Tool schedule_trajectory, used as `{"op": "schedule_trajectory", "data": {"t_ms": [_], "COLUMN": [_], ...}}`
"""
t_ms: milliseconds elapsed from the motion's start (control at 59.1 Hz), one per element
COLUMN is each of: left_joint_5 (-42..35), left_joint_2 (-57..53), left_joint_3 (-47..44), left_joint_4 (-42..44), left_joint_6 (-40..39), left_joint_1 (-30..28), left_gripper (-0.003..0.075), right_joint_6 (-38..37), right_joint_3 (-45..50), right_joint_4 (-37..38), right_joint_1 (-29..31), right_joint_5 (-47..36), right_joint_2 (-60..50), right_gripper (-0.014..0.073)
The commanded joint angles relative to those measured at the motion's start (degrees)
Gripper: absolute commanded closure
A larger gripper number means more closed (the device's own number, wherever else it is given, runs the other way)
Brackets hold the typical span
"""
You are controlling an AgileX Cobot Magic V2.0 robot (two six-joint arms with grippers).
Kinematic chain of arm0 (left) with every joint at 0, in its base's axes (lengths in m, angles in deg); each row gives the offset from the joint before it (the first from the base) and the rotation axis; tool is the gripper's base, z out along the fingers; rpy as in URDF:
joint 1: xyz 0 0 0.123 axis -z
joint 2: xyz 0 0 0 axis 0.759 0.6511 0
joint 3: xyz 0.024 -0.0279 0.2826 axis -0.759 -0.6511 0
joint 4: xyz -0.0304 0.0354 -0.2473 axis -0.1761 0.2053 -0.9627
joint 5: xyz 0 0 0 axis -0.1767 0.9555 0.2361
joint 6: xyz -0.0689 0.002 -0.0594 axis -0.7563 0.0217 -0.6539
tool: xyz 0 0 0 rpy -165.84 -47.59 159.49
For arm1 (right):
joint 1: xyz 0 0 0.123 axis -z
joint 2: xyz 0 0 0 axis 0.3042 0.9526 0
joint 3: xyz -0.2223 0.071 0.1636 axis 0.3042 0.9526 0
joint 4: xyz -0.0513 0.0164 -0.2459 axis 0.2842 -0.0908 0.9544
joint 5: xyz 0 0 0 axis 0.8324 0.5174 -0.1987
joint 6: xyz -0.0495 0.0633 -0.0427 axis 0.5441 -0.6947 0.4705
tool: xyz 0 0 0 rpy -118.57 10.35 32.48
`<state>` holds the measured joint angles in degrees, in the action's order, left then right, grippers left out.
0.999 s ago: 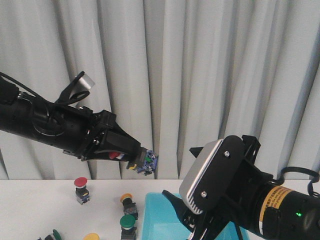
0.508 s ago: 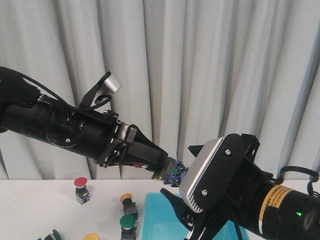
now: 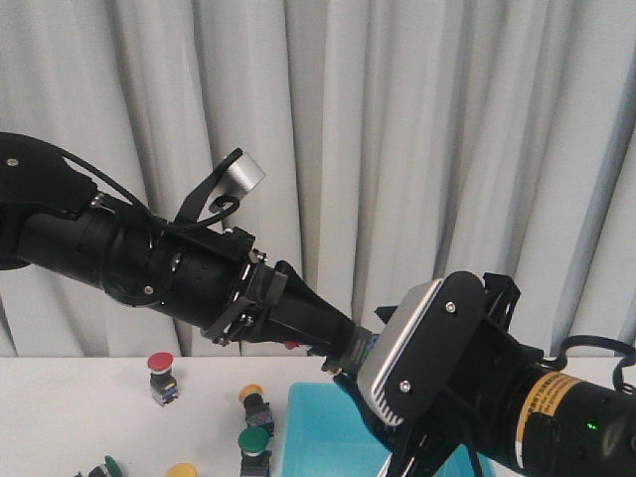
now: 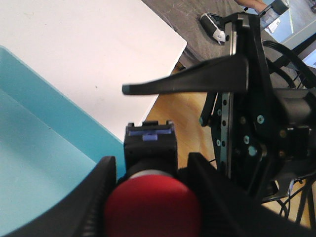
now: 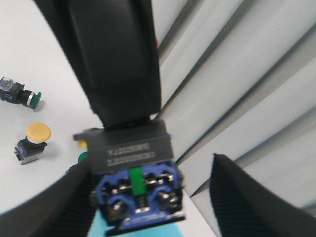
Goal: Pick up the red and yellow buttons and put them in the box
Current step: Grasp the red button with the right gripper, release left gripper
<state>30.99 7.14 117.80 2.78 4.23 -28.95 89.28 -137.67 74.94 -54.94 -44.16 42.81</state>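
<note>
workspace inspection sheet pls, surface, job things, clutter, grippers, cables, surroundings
surface: white table, bare between the items.
job's things: cyan box at the table's middle; red button held over the box's edge by the left gripper; another red button upright at the far left; yellow button beside the box; a second yellow cap at the near edge.
clutter: green button beside the box, another green button lying at the near left.
grippers: left gripper shut on the red button; right gripper open, fingers either side of the held button's body.
cables: black cable looped on the right arm.
surroundings: grey curtain behind the table.
</note>
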Motion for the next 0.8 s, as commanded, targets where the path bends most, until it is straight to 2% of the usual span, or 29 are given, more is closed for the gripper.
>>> {"op": "schedule_trajectory", "data": {"t_ms": [0, 169, 254, 525, 677, 779], "left_joint_5": [0.4, 0.0, -0.7, -3.3, -6.5, -8.3], "left_joint_2": [-2.9, -2.9, -2.9, -2.9, -2.9, -2.9], "left_joint_3": [1.8, 1.8, 1.8, 1.8, 1.8, 1.8], "left_joint_4": [-4.7, -5.3, -6.1, -7.0, -7.1, -7.0], "left_joint_6": [0.5, 0.4, 0.4, 0.8, 0.8, 0.8], "left_joint_1": [0.4, 0.4, 0.4, 0.4, 0.4, 0.4], "left_gripper": [0.0626, 0.0626, 0.0626, 0.0610, 0.0510, 0.0384], "right_joint_6": [0.3, -1.0, -1.7, -2.7, -2.7, -2.7], "right_joint_3": [-2.0, -2.0, -2.0, -2.0, -2.0, -2.0], "right_joint_4": [-0.3, -0.4, -0.4, -0.4, -0.4, -0.4], "right_joint_1": [0.0, 0.0, 0.0, 0.0, 0.0, 0.0], "right_joint_5": [-4.5, -7.1, -7.4, -7.2, -7.0, -6.9], "right_joint_2": [-1.0, -1.0, -1.0, -0.3, 0.8, 1.1], "right_gripper": [0.0303, 0.0482, 0.0543, 0.0564, 0.0561, 0.0559]}}
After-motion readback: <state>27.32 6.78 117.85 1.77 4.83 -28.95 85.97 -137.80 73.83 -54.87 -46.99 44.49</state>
